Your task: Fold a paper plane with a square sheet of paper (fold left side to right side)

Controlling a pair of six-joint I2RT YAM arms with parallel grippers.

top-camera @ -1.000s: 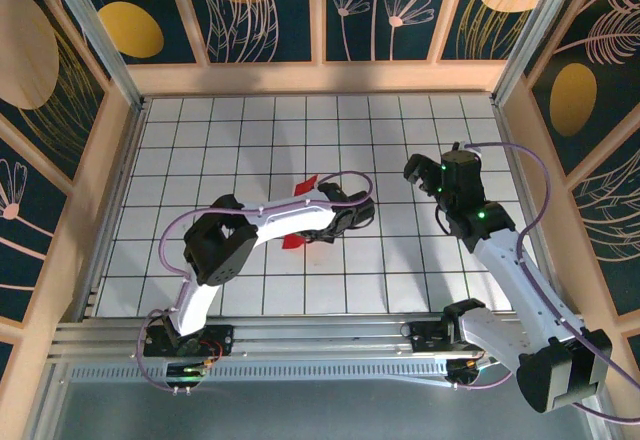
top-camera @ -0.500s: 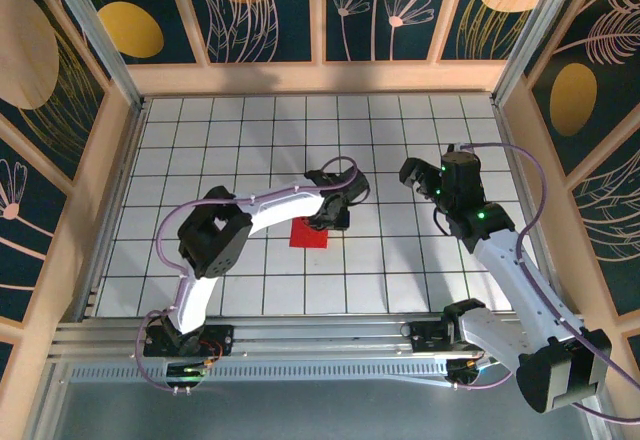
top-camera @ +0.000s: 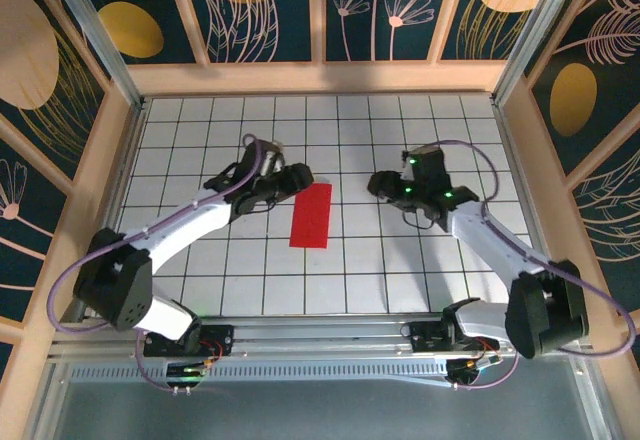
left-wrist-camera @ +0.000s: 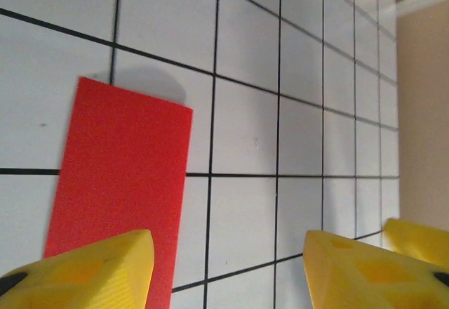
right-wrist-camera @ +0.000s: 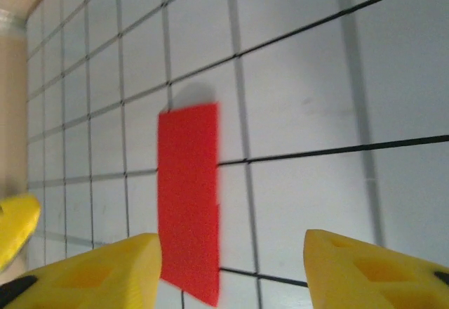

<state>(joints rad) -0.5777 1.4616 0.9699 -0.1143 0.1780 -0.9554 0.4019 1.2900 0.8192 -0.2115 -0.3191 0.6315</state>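
Note:
The square sheet of paper lies flat on the white grid table as a narrow red rectangle, about one tile wide and two long. No paper plane is in view. My left gripper hovers just left of the sheet's far end, open. In the left wrist view its gripper has one yellow finger over the paper. My right gripper sits about a tile right of the sheet, open, facing it. In the right wrist view the paper lies ahead of the gripper, towards its left finger.
Wooden walls close the table on the left, back and right. An aluminium rail with both arm bases runs along the near edge. Open grid floor lies in front of the sheet.
My left arm swung back and left off the paper and its jaws opened. The sheet now lies uncovered and flat. My right gripper moved left towards it and its jaws narrowed.

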